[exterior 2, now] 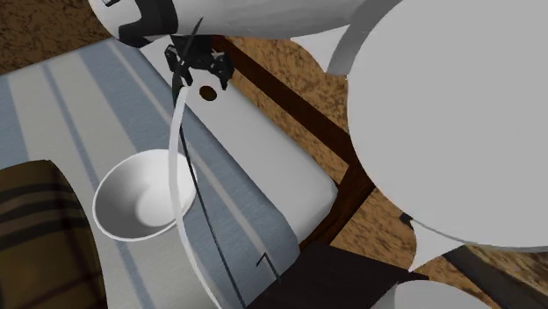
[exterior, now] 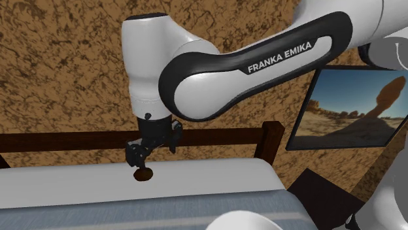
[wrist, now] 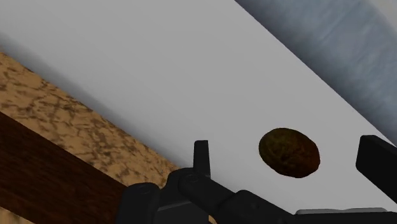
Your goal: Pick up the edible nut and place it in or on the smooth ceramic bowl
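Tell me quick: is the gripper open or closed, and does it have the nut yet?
Gripper: open. Its fingers stand apart on either side of the nut without touching it, so nothing is held.

The white bowl [exterior: 243, 221] is cut off by the shoulder view's bottom edge, with just its rim showing. The arm [exterior: 216, 85] covers a corner of the framed landscape picture [exterior: 346, 108], which the right edge crops. In the wrist view, one black finger [wrist: 379, 160] runs off the frame.
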You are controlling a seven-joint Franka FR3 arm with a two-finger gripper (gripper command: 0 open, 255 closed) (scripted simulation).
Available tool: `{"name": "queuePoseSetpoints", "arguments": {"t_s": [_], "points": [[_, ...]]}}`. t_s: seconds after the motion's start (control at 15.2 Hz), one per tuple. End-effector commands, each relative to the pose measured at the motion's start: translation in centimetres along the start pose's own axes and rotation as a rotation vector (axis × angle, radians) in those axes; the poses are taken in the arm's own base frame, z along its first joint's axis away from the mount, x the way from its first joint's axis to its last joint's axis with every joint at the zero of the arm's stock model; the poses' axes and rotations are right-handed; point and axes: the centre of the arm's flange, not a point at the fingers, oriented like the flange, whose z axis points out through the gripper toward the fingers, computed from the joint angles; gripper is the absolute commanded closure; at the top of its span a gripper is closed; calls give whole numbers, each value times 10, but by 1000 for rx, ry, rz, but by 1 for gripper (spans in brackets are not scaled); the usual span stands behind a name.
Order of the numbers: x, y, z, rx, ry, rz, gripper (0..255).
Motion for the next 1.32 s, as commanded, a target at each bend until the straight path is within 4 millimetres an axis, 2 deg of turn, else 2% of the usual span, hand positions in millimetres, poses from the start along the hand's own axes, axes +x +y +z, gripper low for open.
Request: {"name": "queuePoseSetpoints", "arguments": {"t_s": [0.0,0.2,0.66,1.19,1.25], "points": [[15,-15,18,5,3,-28,0],[35,-31,37,13,6,-62,0],[35,-31,74,13,6,-62,0],[36,-32,77,13,6,-62,0],[36,-32,77,13,6,-62,255]]}}
